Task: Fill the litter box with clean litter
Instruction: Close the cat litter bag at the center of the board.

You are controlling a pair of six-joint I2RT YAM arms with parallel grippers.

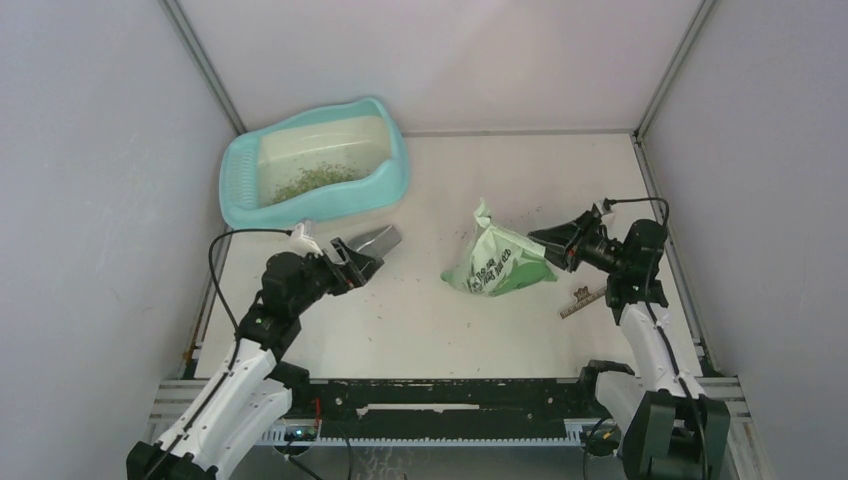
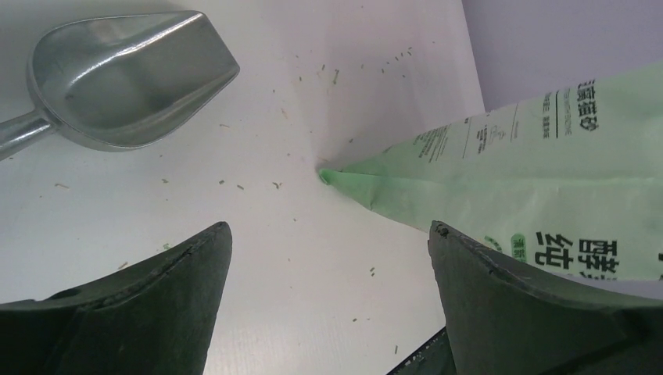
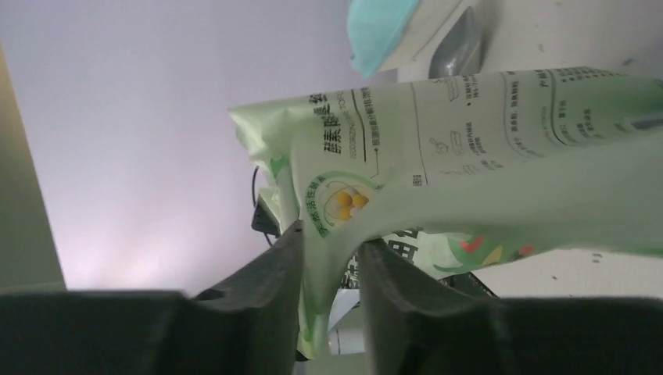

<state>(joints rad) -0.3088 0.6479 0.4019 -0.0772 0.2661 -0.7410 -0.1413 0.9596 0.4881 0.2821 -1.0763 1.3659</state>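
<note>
The turquoise litter box (image 1: 240,185) stands at the back left, with a thin layer of pale green litter (image 1: 310,180) in its cream inside. A grey metal scoop (image 1: 378,240) lies empty on the table just in front of it. My left gripper (image 1: 360,262) hovers beside the scoop, open and holding nothing (image 2: 328,228). The green printed bag (image 1: 497,265) is held up over the table at centre right. My right gripper (image 1: 545,245) is at the bag's right end. Its jaws stand slightly apart, and a fold of the bag (image 3: 485,156) is held between them (image 3: 330,234).
Loose granules are scattered over the white table around the scoop (image 2: 125,86) and the bag (image 2: 539,180). A small ruler-like strip (image 1: 583,300) lies next to the right arm. Grey walls close in the left, right and back sides.
</note>
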